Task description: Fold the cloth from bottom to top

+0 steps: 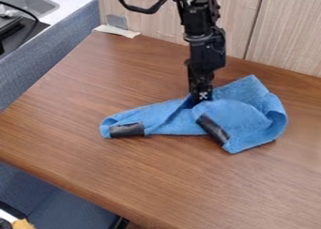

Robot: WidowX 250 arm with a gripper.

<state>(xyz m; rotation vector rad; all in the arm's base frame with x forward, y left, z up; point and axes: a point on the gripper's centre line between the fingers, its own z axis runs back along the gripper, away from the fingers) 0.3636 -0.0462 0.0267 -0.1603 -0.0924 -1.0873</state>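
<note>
The gripper [201, 99] hangs straight down in the camera view, its tip right at the middle of the blue cloth [241, 115], against the cloth's upper edge. The cloth lies bunched and partly folded on the wooden table. Its left part is a narrow strip running to a rounded end, and its right part is broader, with a corner pointing up and a curled right edge. One dark tape patch [126, 130] is on the left end, another dark tape patch [212, 128] slants across the lower middle. Cloth around the tip hides how the gripper holds it, if at all.
The wooden table [81, 96] extends around the cloth, with a light panelled wall [282, 31] behind it. A pale scrap of tape [117, 31] lies at the table's back left edge. Beyond the left side are a blue-grey partition [63, 38] and a sink [30, 3].
</note>
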